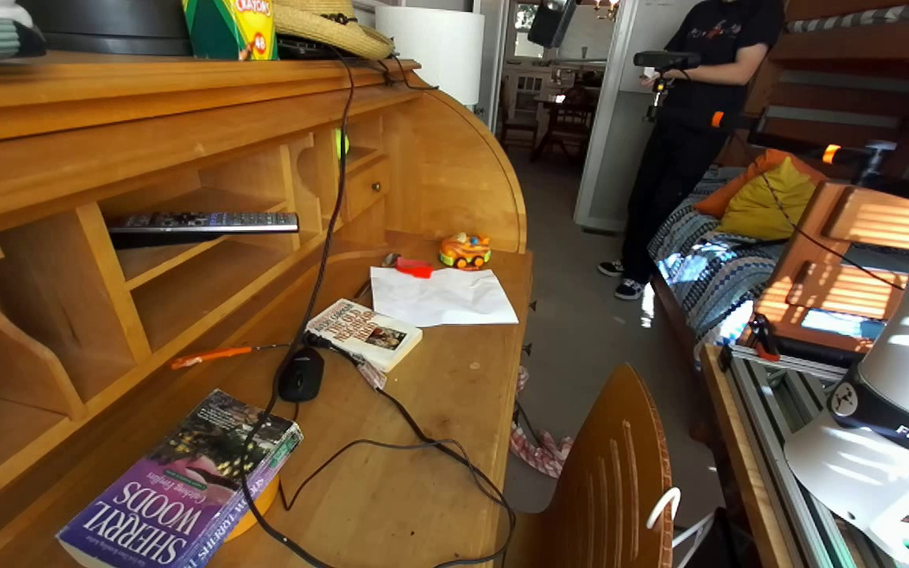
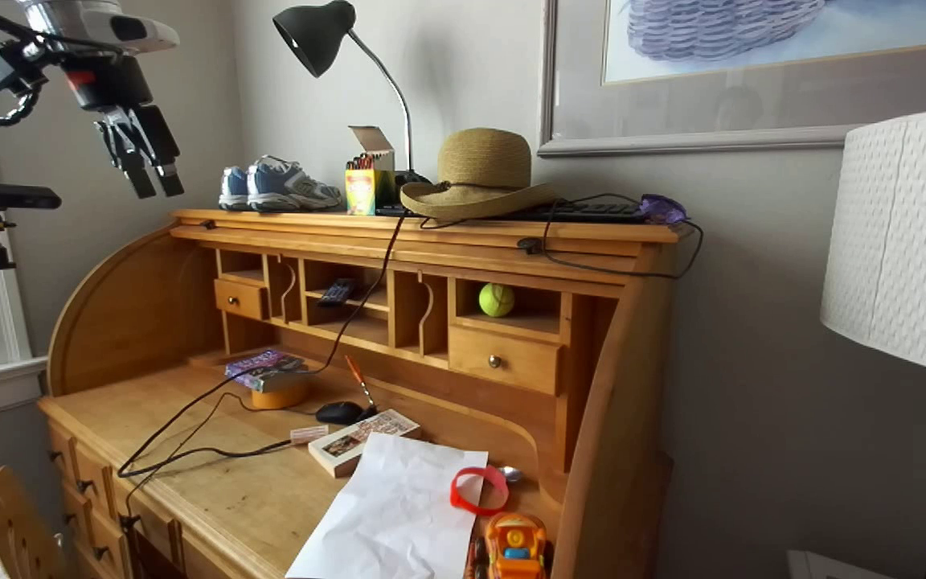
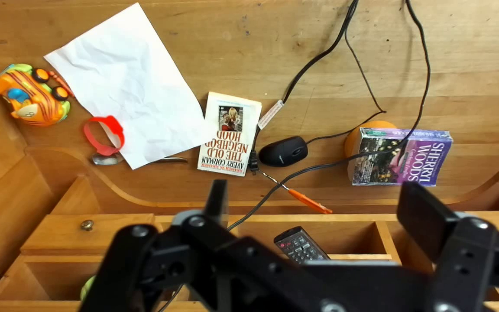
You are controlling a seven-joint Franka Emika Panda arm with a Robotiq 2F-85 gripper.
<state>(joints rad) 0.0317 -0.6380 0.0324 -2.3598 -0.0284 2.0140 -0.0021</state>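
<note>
The claw (image 2: 157,190) is poised high, jaws spread wide, over the desk (image 3: 483,65). In the wrist view, the mouse (image 3: 283,151) is flanked by a white book (image 3: 228,143), left, and a purple book (image 3: 386,164), right (propped on something orange (image 3: 377,124)); nearer, a remote (image 3: 299,245) is shelved.

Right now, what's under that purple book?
A rounded orange thing juts out from beneath the purple book. The book covers the rest, so what it is, or whether anything else lies there, can't be seen.

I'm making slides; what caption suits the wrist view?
Open, empty gripper facing a wooden desk: remote in a cubby, black mouse between two paperbacks, white paper, toy car.
</note>
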